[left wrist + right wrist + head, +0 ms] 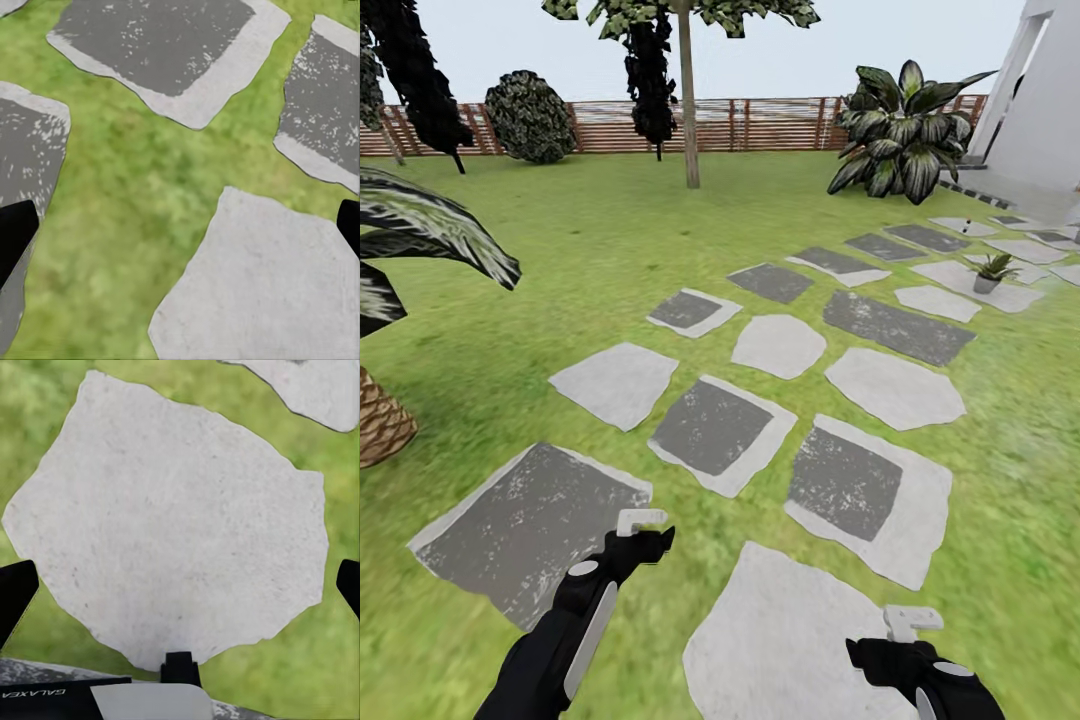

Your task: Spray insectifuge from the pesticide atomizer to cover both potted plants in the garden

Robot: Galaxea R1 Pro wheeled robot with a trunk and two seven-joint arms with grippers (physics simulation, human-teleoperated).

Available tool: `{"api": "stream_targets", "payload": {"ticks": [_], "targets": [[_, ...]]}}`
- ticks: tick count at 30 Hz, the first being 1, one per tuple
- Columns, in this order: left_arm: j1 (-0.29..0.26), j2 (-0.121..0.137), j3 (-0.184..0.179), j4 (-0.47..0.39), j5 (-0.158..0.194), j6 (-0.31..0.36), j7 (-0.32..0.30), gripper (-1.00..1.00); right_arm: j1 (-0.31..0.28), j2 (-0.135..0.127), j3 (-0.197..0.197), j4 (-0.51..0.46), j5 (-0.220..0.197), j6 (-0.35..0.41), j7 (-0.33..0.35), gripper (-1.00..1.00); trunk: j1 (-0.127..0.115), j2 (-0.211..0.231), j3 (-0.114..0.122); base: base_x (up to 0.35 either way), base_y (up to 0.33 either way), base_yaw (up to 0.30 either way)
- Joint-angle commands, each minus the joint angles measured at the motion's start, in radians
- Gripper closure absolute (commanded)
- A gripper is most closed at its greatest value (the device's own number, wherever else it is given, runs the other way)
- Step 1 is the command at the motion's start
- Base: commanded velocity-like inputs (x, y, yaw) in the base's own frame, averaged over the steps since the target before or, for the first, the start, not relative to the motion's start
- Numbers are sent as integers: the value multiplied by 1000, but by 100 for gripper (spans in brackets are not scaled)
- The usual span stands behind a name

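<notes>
Down low, the left gripper (643,527) hangs over the grass between stepping stones with its fingers spread wide and nothing between them. The right gripper (908,628) is just as wide open and bare, above a pale stone (180,517). Around them lies the green lawn (510,330), crossed by a trail of grey slabs. One small potted plant (990,272) sits on a far slab at the right. Beyond stand a big striped-leaf plant (900,130), a tree trunk (688,100) and the brown slatted fence (760,125).
</notes>
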Motion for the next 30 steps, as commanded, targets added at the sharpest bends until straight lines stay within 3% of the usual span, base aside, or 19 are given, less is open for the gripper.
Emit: {"api": "stream_targets", "payload": {"ticks": [1, 30], "targets": [[0, 0, 1, -1, 9, 6, 1, -100, 0, -1, 0, -1, 1, 4, 0, -100, 1, 0, -1, 340, 0, 0], [0, 0, 2, -1, 5, 6, 2, -100, 0, -1, -1, -1, 0, 4, 1, -100, 1, 0, -1, 340, 0, 0]]}}
